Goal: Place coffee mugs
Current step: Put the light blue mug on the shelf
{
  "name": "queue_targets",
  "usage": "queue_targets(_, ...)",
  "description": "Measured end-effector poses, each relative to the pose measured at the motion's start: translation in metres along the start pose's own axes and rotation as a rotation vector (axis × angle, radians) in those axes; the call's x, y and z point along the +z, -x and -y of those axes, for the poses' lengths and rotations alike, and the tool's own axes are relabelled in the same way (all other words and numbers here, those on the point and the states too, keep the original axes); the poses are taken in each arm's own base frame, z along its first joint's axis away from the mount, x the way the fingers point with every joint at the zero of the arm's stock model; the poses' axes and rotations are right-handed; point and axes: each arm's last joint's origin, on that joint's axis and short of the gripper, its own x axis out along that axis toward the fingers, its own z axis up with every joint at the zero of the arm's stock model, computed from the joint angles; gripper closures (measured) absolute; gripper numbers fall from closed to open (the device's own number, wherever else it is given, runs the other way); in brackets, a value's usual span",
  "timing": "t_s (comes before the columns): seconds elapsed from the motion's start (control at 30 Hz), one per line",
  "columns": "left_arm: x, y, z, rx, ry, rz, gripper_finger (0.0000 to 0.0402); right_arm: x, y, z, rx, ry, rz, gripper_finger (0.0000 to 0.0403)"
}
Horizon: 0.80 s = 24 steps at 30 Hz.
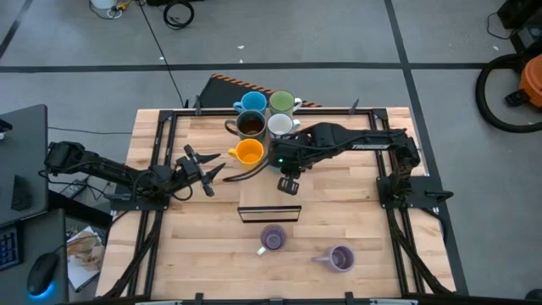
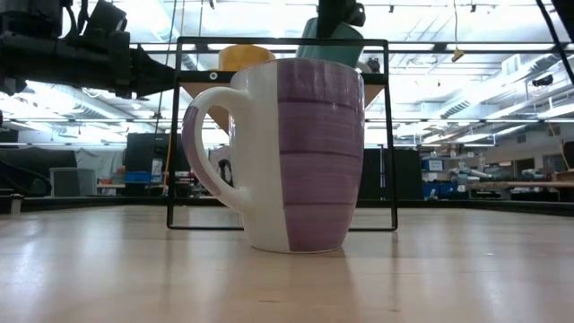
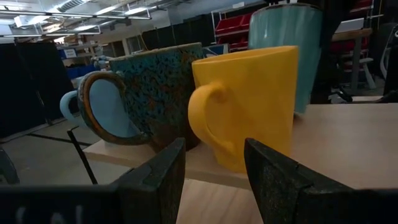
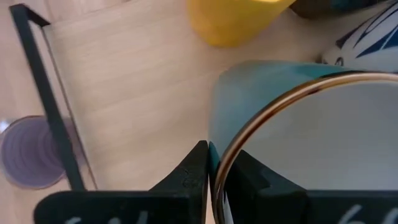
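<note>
- Right gripper (image 4: pixel 210 163) is clamped on the rim of a teal mug (image 4: pixel 292 124), one finger inside, one outside. You're mid-carry.
- In the high view the arm hides that mug; the right gripper (image 1: pixel 289 172) sits just beside the orange mug (image 1: pixel 248 152).
- Left gripper (image 1: pixel 206 168) waits spread apart, holding nothing, aimed at the orange mug's handle side; the speckled dark brown mug (image 3: pixel 146 93) stands right behind it.
- Cluster beyond the right claw: blue mug (image 1: pixel 251 103), green mug (image 1: pixel 282 102), white mug (image 1: pixel 280 124), packed tight.
- Next call, my guess: set the teal mug down on bare wood, level, then release.
- Watch the black wire frame (image 1: pixel 269 213) just below the claw, plus both lavender mugs (image 1: pixel 273 238) past it.
- The orange mug is the closest thing to clip.
</note>
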Motion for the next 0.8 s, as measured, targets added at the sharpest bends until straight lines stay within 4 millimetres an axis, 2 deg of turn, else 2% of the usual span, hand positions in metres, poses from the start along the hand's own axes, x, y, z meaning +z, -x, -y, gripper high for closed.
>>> queue_targets(0.53, -0.0006, 0.0001, 0.0003, -0.002, 0.009, -0.005, 0.0230, 0.0080, -0.0017, 0.0058, 0.028, -0.006, 0.045, 0.0352)
queue_targets(0.8, -0.0007, 0.0001, 0.0003, -0.002, 0.013, -0.006, 0.0230, 0.0103, -0.0019, 0.0072, 0.020, -0.002, 0.065, 0.0307)
